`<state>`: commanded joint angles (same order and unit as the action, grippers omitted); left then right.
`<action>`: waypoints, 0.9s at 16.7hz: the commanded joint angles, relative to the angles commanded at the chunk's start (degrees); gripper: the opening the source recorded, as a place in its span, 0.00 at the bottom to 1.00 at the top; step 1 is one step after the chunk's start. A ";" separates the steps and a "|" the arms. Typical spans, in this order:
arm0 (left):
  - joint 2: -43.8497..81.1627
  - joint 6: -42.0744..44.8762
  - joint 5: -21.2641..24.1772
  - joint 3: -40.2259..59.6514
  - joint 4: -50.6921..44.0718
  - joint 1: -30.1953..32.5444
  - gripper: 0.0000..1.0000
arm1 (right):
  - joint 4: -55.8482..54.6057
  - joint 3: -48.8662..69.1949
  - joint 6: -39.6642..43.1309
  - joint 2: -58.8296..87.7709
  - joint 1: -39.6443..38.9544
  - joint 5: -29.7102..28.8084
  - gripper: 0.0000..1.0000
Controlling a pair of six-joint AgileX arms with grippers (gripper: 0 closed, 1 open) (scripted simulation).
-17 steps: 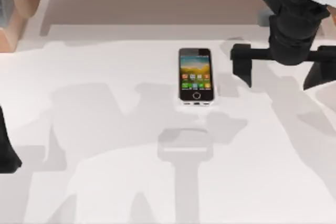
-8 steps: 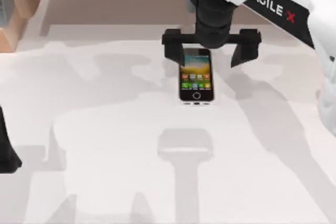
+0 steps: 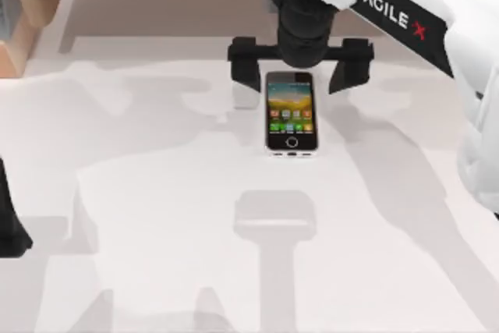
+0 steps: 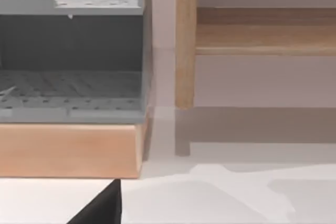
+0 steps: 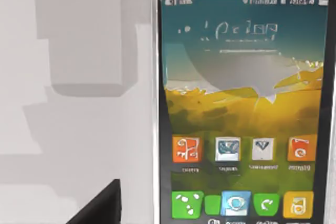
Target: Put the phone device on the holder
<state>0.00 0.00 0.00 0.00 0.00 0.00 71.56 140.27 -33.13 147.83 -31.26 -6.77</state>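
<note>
You see the phone device [image 3: 291, 112] lying flat, screen up, near the middle of the white bench [image 3: 156, 193] (its icons show close up in the right wrist view [image 5: 239, 114]). Your right end effector [image 3: 296, 76] hangs over its top edge, fingers spread wide, gripping nothing. Your left arm sits parked at the bench's left edge.

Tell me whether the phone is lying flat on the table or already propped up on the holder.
Lying flat. The phone device rests screen-up on the table, with the open right gripper above its top end.
</note>
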 joint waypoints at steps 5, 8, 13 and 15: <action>0.00 0.00 0.00 0.00 0.00 0.00 1.00 | -4.97 -2.14 0.45 2.86 0.13 0.02 1.00; 0.00 0.00 0.00 0.00 0.00 0.00 1.00 | -9.82 -4.03 0.73 5.60 0.51 0.04 1.00; 0.00 0.00 0.00 0.00 0.00 0.00 1.00 | -11.74 -4.85 0.86 6.84 0.63 0.04 1.00; 0.00 0.00 0.00 0.00 0.00 0.00 1.00 | -11.74 -4.85 0.86 6.84 0.63 0.04 0.92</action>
<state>0.00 0.00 0.00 0.00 0.00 0.00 59.82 135.42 -32.27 154.66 -30.63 -6.73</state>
